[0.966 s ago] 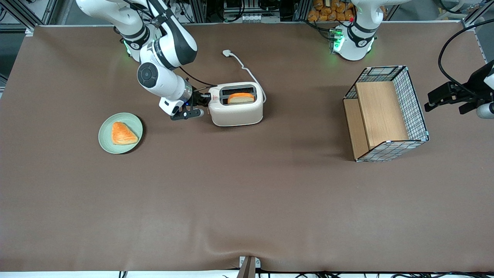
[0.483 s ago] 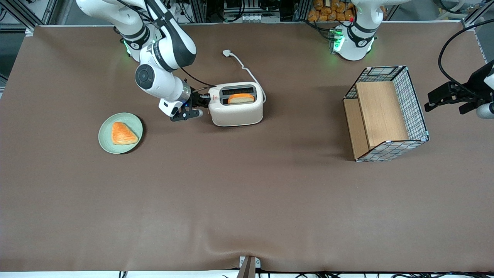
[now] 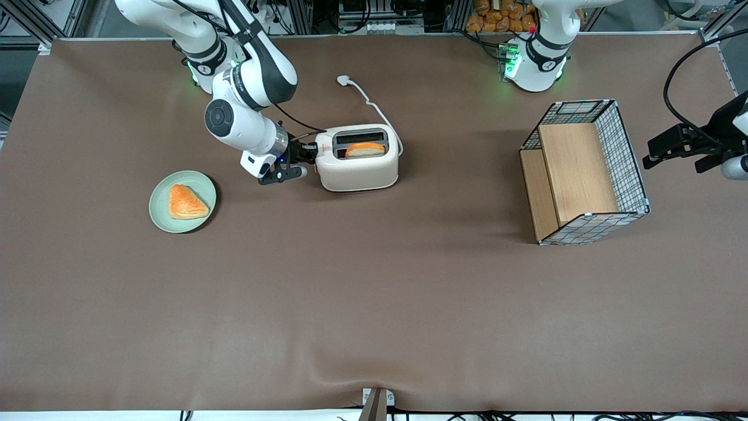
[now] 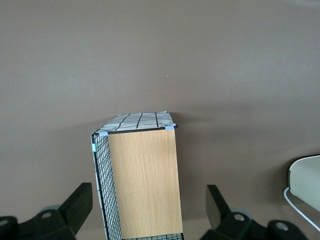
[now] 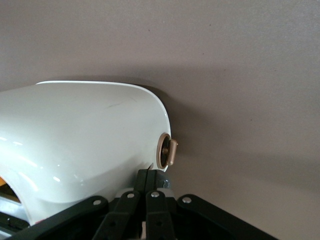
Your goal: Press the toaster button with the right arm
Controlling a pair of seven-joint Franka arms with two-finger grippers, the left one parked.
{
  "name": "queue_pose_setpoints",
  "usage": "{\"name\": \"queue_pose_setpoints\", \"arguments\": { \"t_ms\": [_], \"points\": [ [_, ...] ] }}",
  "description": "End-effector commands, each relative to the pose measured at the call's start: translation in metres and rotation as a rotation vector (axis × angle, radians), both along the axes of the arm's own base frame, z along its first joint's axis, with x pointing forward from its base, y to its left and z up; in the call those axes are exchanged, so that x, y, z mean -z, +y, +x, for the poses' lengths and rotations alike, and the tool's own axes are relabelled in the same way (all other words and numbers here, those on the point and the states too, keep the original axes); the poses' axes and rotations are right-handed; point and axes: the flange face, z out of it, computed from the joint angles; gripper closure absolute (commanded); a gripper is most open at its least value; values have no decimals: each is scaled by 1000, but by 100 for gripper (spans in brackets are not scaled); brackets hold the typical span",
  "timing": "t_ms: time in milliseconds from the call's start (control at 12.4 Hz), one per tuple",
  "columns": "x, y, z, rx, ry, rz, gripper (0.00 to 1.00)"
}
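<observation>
**Fingers closed at the toaster's narrow end**

Fingers [image 5: 150, 192] of the right arm's [image 3: 245, 93] gripper [image 3: 308, 153] are pressed together with no gap, their tips against the narrow end of the toaster [image 3: 357, 158], close beside the toaster button [image 5: 169, 152]; whether they touch the button cannot be told.

Counted on the table [image 3: 374, 304]: one toaster, one plate [image 3: 182, 201], one basket [image 3: 584, 171], and two pieces of pastry, one [image 3: 186, 202] on the plate and one [image 3: 364, 149] in the toaster's slot nearer the front camera. The second slot shows dark.

The button is hidden in the front view by the gripper. The wrist view cuts off most of the toaster, and the fingertips are partly lost against its curved shell.

The toaster is cream-white and glossy with rounded corners, standing upright, between the plate and the basket and slightly closer to the plate. Its white cord [image 3: 368, 102] trails away from the front camera to a plug [image 3: 343, 80]. The button is a small round tan-grey knob with a short stub, sticking out of the end wall.
</observation>
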Motion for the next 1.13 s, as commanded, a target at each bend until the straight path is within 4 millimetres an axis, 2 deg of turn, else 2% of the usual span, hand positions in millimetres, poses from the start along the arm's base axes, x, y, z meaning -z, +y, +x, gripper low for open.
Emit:
{"name": "queue_pose_setpoints", "arguments": {
  "t_ms": [0,403,1047],
  "points": [
    [23,-11,-6,-49,-46,10,100],
    [38,-14,-4,-44,-59,-6,100],
    [42,-14,-3,-41,-59,-8,100]
  ]
}}
